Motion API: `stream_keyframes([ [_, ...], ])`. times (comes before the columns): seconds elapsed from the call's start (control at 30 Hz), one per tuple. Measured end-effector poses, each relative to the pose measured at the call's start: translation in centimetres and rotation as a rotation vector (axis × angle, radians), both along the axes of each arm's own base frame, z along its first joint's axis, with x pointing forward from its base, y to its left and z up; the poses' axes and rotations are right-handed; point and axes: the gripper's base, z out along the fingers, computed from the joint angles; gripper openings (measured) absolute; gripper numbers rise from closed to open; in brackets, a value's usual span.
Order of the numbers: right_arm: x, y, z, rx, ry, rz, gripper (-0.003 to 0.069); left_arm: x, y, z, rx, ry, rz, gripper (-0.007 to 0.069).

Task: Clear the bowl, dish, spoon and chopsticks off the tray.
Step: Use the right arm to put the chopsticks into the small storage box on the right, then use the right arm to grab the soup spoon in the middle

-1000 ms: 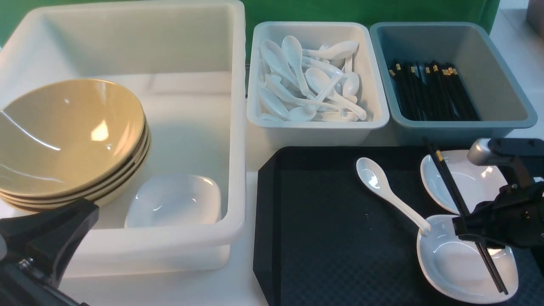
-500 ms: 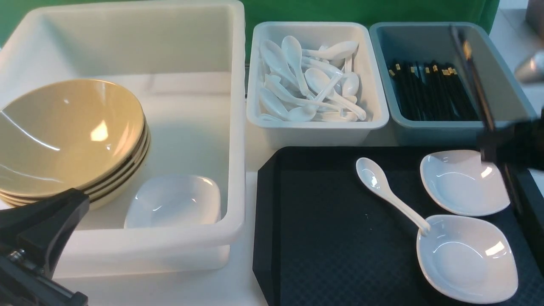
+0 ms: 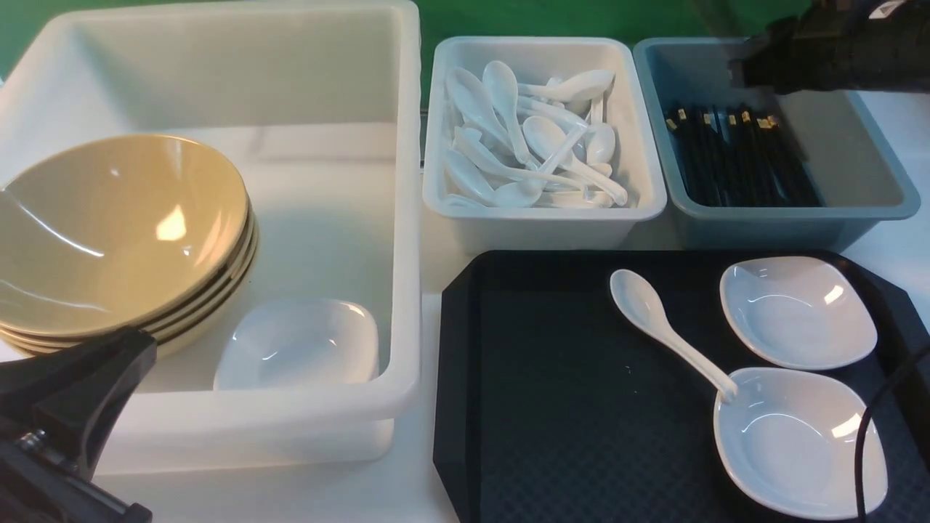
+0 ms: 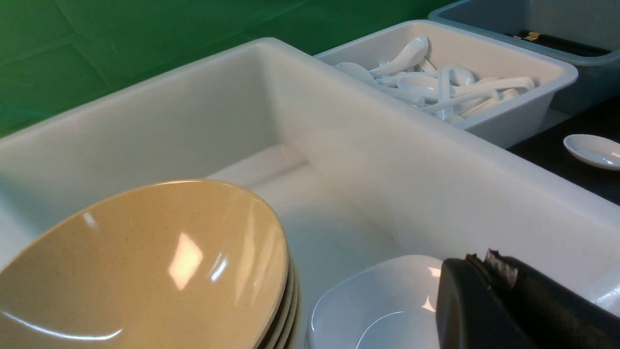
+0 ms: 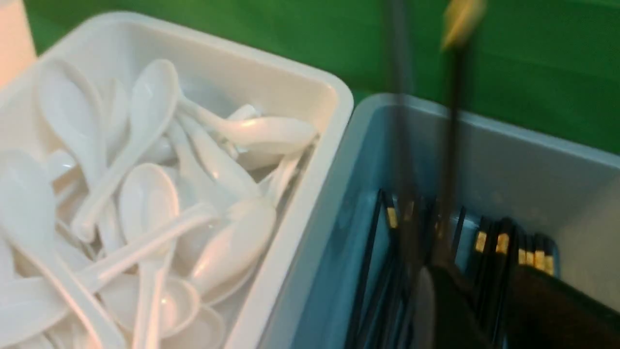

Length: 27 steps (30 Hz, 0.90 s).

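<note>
Left of the tray (image 3: 456,407), the left gripper (image 4: 479,266) is closed and empty. Beyond the tray, the chopsticks (image 5: 448,155) are best released low, lined up with the tub's (image 3: 799,213) pile; they blur at the right gripper's (image 3: 740,73) tips, held or loose I can't tell.

Spoons (image 3: 501,102), bowls (image 3: 123,232) and chopsticks (image 3: 748,160) fill tubs before a green backdrop (image 3: 567,18), suggesting a lab-style test station.

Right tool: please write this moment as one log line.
right tool | above grey-blue tub | chopsticks blurred, release unclear | spoon on tray
</note>
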Motion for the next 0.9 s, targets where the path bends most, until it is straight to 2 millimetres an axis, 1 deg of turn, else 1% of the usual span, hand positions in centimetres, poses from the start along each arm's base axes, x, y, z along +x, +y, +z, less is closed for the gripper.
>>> stream_keyframes([
  [0.03, 0.2, -0.4, 0.1, 0.018, 0.025, -0.008, 0.0335, 0.0, 0.0, -0.1, 0.001, 0.006, -0.006, -0.0008],
  [0.1, 0.1, -0.8, 0.3, 0.053, 0.070, -0.018, 0.0385, 0.0, -0.1, -0.1, 0.002, 0.010, -0.009, -0.0008],
  [0.17, -0.4, -1.0, 0.8, 0.077, 0.138, -0.003, 0.0424, 0.0, -0.1, -0.3, 0.002, 0.014, -0.009, -0.0008],
  [0.23, -1.6, -0.7, 1.1, 0.082, 0.228, 0.039, 0.0436, 0.0, 0.0, -0.5, 0.003, 0.018, -0.004, -0.0008],
  [0.3, -2.3, -0.3, 1.0, 0.083, 0.296, 0.070, 0.0436, 0.0, 0.0, -0.6, 0.002, 0.015, 0.005, -0.0008],
  [0.33, -3.2, 0.1, 0.8, 0.083, 0.376, 0.109, 0.0433, 0.1, 0.1, -0.7, 0.000, 0.013, 0.011, -0.0008],
  [0.37, -4.3, 0.8, 0.0, 0.077, 0.468, 0.152, 0.0424, 0.1, 0.1, -0.7, -0.004, 0.009, 0.018, -0.0008],
  [0.4, -4.9, 1.3, -0.7, 0.070, 0.516, 0.175, 0.0419, 0.1, 0.2, -0.7, -0.006, 0.006, 0.024, -0.0008],
  [0.43, -5.3, 1.8, -1.3, 0.063, 0.556, 0.199, 0.0415, 0.2, 0.2, -0.7, -0.009, 0.005, 0.027, -0.0008],
  [0.47, -5.5, 2.0, -1.6, 0.060, 0.567, 0.206, 0.0415, 0.1, 0.2, -0.7, -0.011, 0.005, 0.026, -0.0008],
  [0.5, -6.1, 2.6, -2.5, 0.051, 0.611, 0.230, 0.0412, 0.2, 0.2, -0.8, -0.015, 0.005, 0.028, -0.0008],
  [0.53, -7.3, 3.8, -4.3, 0.020, 0.675, 0.282, 0.0408, 0.2, 0.2, -0.7, -0.023, 0.005, 0.029, -0.0008],
  [0.6, -8.6, 5.4, -6.8, -0.036, 0.712, 0.344, 0.0405, 0.2, 0.2, -0.7, -0.032, 0.004, 0.032, -0.0008],
  [0.63, -8.8, 5.8, -7.2, -0.050, 0.712, 0.361, 0.0405, 0.2, 0.2, -0.7, -0.033, 0.003, 0.033, -0.0008],
  [0.7, -9.2, 7.1, -9.3, -0.116, 0.684, 0.409, 0.0405, 0.2, 0.2, -0.6, -0.044, 0.003, 0.035, -0.0008],
  [0.8, -8.8, 7.9, -10.8, -0.154, 0.641, 0.428, 0.0402, 0.2, 0.2, -0.6, -0.049, 0.004, 0.035, -0.0008],
  [0.9, -8.1, 7.9, -12.0, -0.180, 0.621, 0.423, 0.0384, 0.2, 0.2, -0.6, -0.049, 0.004, 0.035, -0.0008],
])
